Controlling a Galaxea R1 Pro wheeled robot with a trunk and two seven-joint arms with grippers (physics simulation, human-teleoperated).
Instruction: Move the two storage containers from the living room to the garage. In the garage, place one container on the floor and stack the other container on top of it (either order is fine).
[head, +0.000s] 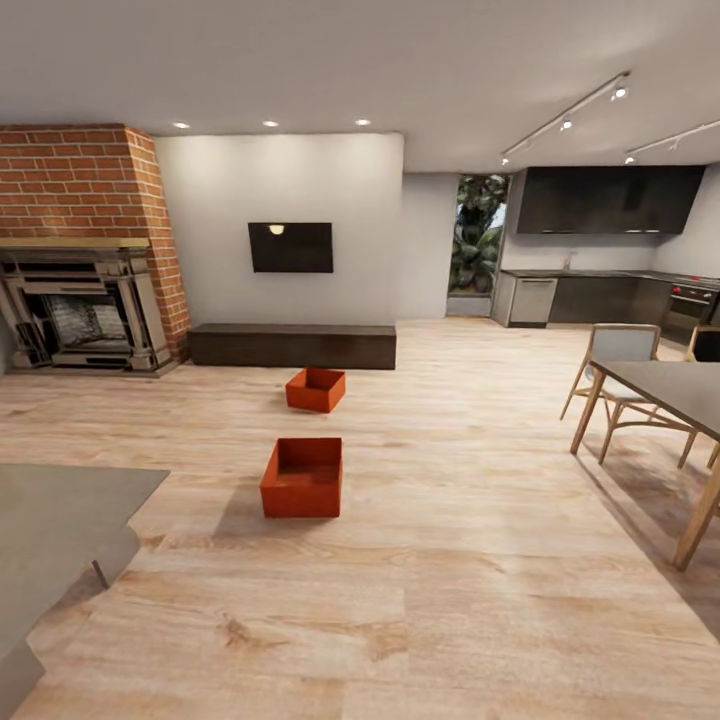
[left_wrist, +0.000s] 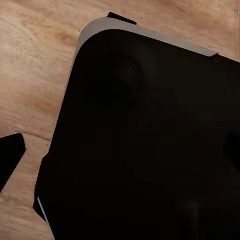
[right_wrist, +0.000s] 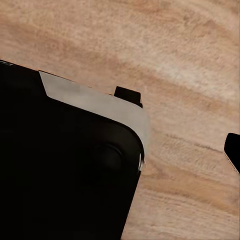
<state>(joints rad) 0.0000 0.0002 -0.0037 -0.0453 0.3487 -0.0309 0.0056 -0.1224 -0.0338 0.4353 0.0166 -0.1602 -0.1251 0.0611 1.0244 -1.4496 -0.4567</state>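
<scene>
- Looking out from the head camera, we find ourselves in the living room, with light wood plank flooring (head: 450, 560) running across the whole space.
- We note two orange-red storage containers on that flooring, both open-topped and upright. The nearer container (head: 302, 478) sits roughly mid-room; the farther container (head: 316, 389) lies beyond it, near a long dark bench (head: 292, 345) but apart from it.
- The two containers are well apart from each other, not stacked and not touching.
- We record a black TV (head: 291, 247) on the white wall above the bench, and a red brick fireplace (head: 85, 250) to the left of it.
- To the right we see a dining table (head: 670, 385) with a wooden chair (head: 615, 370) beside it, and dark kitchen cabinets (head: 610, 200) further back.
- A grey surface (head: 60, 510) occupies the lower left; we cannot identify it with confidence.
- Both wrist cameras look down on wood planks past a large black body with a pale grey edge (left_wrist: 150, 40) (right_wrist: 100, 102), probably part of the robot itself.
- We cannot tell how the jaws of either gripper stand.
</scene>
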